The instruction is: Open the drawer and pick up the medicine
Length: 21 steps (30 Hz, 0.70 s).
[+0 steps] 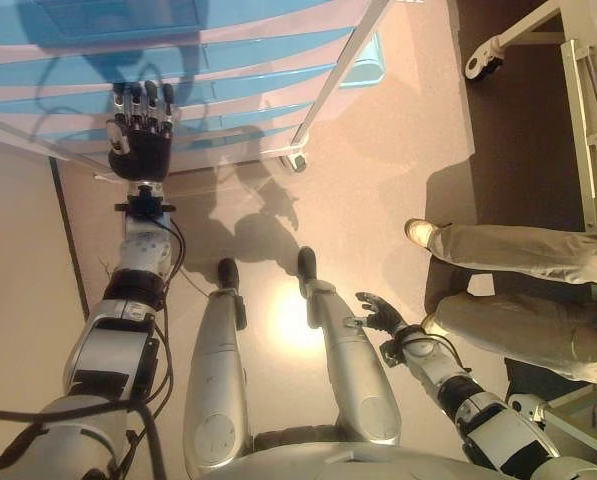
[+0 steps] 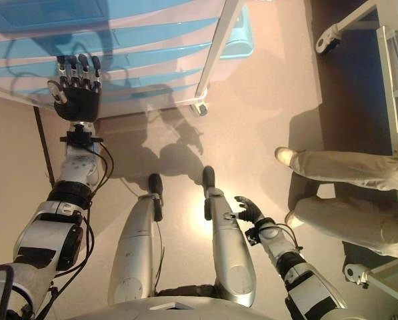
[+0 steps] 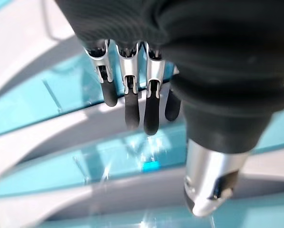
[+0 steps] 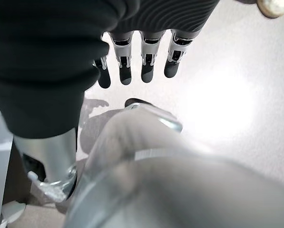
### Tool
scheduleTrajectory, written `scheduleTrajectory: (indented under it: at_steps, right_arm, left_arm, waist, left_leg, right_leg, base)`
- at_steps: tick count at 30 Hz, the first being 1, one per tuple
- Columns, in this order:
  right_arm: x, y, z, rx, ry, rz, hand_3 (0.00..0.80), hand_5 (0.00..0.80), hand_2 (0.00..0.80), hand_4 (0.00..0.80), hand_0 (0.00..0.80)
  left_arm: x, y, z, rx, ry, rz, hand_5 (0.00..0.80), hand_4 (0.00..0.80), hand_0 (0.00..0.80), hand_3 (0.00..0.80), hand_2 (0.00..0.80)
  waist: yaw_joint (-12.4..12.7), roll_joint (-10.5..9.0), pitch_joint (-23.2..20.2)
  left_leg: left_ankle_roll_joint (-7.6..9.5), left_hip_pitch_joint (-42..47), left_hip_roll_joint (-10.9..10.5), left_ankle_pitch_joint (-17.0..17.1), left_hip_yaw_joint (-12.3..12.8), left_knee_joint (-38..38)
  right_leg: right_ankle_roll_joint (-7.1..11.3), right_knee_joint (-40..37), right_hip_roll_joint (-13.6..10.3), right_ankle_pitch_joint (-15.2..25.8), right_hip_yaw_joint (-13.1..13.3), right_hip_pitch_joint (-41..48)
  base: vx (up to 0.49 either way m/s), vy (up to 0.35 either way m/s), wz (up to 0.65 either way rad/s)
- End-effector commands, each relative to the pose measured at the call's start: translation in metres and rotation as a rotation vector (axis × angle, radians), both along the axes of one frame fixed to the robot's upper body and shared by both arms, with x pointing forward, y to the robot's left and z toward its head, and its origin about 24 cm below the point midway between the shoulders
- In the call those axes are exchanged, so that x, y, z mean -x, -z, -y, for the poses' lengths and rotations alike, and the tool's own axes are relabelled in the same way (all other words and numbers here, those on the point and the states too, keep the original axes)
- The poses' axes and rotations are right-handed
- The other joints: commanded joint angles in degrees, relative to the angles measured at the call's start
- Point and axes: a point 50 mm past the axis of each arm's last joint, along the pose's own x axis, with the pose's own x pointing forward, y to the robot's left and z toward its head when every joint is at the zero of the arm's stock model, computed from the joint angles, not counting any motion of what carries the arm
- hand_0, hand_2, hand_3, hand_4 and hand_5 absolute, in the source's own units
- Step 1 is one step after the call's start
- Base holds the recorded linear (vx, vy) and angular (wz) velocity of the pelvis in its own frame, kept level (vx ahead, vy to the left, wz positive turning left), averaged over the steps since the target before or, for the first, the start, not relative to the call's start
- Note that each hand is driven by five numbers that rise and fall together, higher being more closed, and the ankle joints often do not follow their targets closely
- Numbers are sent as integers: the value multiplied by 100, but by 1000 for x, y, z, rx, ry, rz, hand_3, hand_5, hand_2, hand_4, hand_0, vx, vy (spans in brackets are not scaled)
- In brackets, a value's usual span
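- My left hand (image 1: pixel 140 135) is up at the front of the drawer unit (image 1: pixel 228 70), a stack of translucent blue drawers with white fronts. Fingers straight and relaxed, tips pointing at the drawer fronts, holding nothing.
- From the head views I cannot tell whether my fingertips touch a drawer or hang just short of it.
- Left wrist view, close in: my fingers (image 3: pixel 132 102) hang loose in a row over a white drawer front (image 3: pixel 61 128), with blue translucent panels above and below. No finger is curled round any edge or handle. The thumb (image 3: pixel 206 190) sticks out apart from them.
- Every drawer I can see is shut. The medicine shows in no view, so I cannot tell where it is; neither hand holds it.
- A white frame rail (image 1: pixel 343 75) runs slantwise past the unit's right edge, ending in a caster (image 1: pixel 296 160) on the floor.
- My right hand (image 1: pixel 381 312) hangs low at my side, well apart from the drawers, fingers loosely extended and empty.
- Right wrist view confirms it: fingers (image 4: pixel 149 66) released, only floor (image 4: pixel 246 95) and my own silver leg past them.
- Far right, head views only: a person's legs in beige trousers (image 1: pixel 518 255), one shoe (image 1: pixel 418 232) on the floor, beside a white bed frame (image 1: pixel 588 110) on wheels.
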Motion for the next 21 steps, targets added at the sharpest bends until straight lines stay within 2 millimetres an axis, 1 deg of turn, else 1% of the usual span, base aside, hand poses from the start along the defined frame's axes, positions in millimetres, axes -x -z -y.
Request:
scheduleTrajectory:
  at_steps: [1, 5, 9, 13, 17, 21]
  right_arm:
    - [22, 13, 3, 3, -6, -49, 0, 0, 0, 0, 0]
    - [20, 12, 0, 0, -4, -45, 0, 0, 0, 0, 0]
    - [18, 11, -2, -4, -3, -45, 0, 0, 0, 0, 0]
    - [18, 11, -2, -10, -3, -48, 0, 0, 0, 0, 0]
    - [18, 11, -4, -8, -11, -57, 0, 0, 0, 0, 0]
    - [19, 12, -4, -6, -21, -66, 0, 0, 0, 0, 0]
  left_arm:
    - [3, 11, -18, 0, -67, -103, 0, 0, 0, 0, 0]
    - [3, 24, -19, -3, -78, -180, 0, 0, 0, 0, 0]
    - [3, 31, -22, -3, -92, -246, 0, 0, 0, 0, 0]
    - [5, 39, -23, -2, -100, -273, 0, 0, 0, 0, 0]
    - [6, 40, -24, 12, -95, -257, 0, 0, 0, 0, 0]
    - [4, 32, -25, 7, -92, -226, 0, 0, 0, 0, 0]
  waist:
    - [82, 59, -57]
    - [106, 52, -32]
    - [107, 42, -31]
    - [110, 33, -31]
    - [107, 27, -31]
    - [90, 8, -31]
  left_leg:
    - [421, -94, -485, -492, 333, 375]
    - [425, -96, -492, -506, 335, 400]
    - [440, -89, -493, -522, 344, 419]
    - [439, -108, -491, -541, 348, 474]
    - [440, -124, -483, -549, 357, 530]
    - [435, -134, -458, -568, 368, 588]
  right_leg:
    - [-213, -735, 199, 375, -414, 531]
    - [-215, -751, 221, 358, -426, 584]
    - [-214, -770, 243, 346, -423, 631]
    - [-210, -768, 266, 330, -421, 649]
    - [-213, -775, 290, 316, -409, 682]
    - [-209, -780, 325, 291, -390, 723]
  base:
    - [9, -25, -3]
    - [0, 0, 0]
    - [8, -7, 2]
    - [0, 0, 0]
    - [0, 0, 0]
    - [0, 0, 0]
